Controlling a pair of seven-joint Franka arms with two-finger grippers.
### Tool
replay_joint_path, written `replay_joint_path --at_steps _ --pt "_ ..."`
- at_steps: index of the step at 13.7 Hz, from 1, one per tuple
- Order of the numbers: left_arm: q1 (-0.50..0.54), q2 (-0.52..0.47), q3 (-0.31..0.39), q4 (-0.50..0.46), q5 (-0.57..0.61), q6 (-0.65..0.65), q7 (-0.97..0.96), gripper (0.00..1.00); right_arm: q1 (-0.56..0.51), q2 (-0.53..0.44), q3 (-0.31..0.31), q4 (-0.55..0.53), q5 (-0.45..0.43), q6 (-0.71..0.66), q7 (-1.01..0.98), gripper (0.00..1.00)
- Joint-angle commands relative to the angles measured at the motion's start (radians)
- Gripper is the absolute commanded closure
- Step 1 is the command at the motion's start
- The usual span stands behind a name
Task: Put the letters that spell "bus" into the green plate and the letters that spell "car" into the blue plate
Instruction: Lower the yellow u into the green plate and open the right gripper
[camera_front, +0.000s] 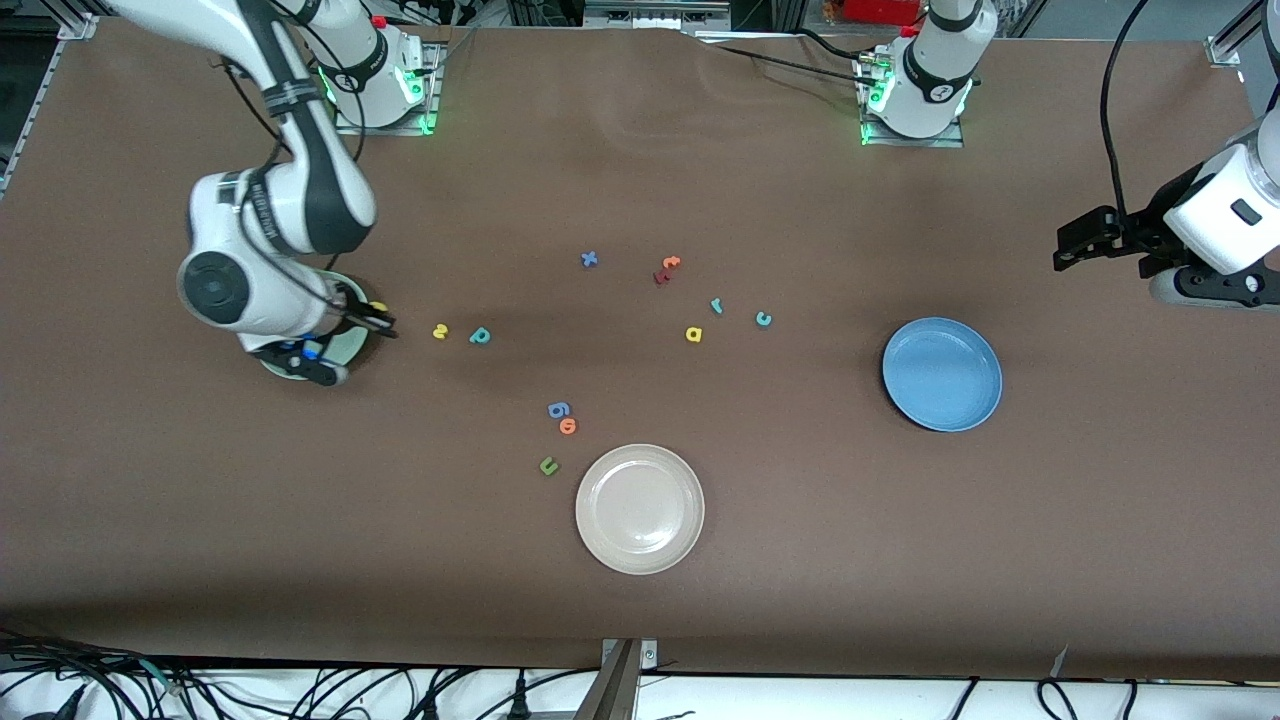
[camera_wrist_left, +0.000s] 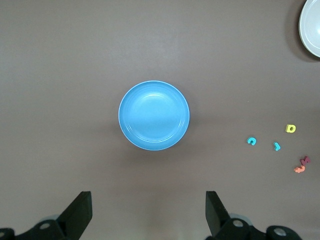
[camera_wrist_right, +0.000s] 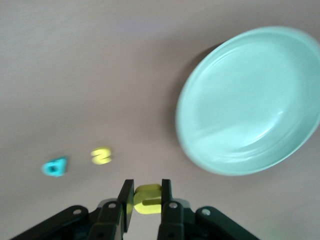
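Note:
My right gripper (camera_front: 380, 320) is shut on the yellow "u" (camera_wrist_right: 147, 199), low over the table beside the rim of the green plate (camera_wrist_right: 250, 100), which my arm mostly hides in the front view (camera_front: 345, 348). The yellow "s" (camera_front: 440, 331) and teal "b" (camera_front: 481, 336) lie close by on the table. Mid-table lie the teal "r" (camera_front: 716, 305), teal "c" (camera_front: 763, 319) and yellow "a" (camera_front: 693, 334). The blue plate (camera_front: 941, 373) holds nothing. My left gripper (camera_front: 1065, 250) waits open in the air, looking down on that plate (camera_wrist_left: 154, 115).
A beige-white plate (camera_front: 640, 508) sits nearest the front camera. Beside it lie a dark green "u" (camera_front: 548, 465), an orange "o" (camera_front: 568, 426) and a blue letter (camera_front: 558, 409). An orange "t" (camera_front: 671, 263), a dark red letter (camera_front: 661, 276) and a blue "x" (camera_front: 589, 259) lie farther back.

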Motion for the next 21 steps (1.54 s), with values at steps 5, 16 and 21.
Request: replay_joint_path --at_steps 5,16,21 --pt "-0.003 -0.004 0.001 0.006 0.020 -0.013 0.026 0.00 -0.086 0.130 -0.127 0.002 0.014 0.044 -0.416 0.94" --pt "-0.004 -0.004 0.001 0.004 0.020 -0.013 0.026 0.00 -0.126 0.129 -0.091 0.011 0.031 0.017 -0.467 0.01" --pt "-0.004 -0.004 0.001 0.004 0.020 -0.013 0.026 0.00 -0.126 0.064 0.064 0.018 0.037 0.003 -0.190 0.01"
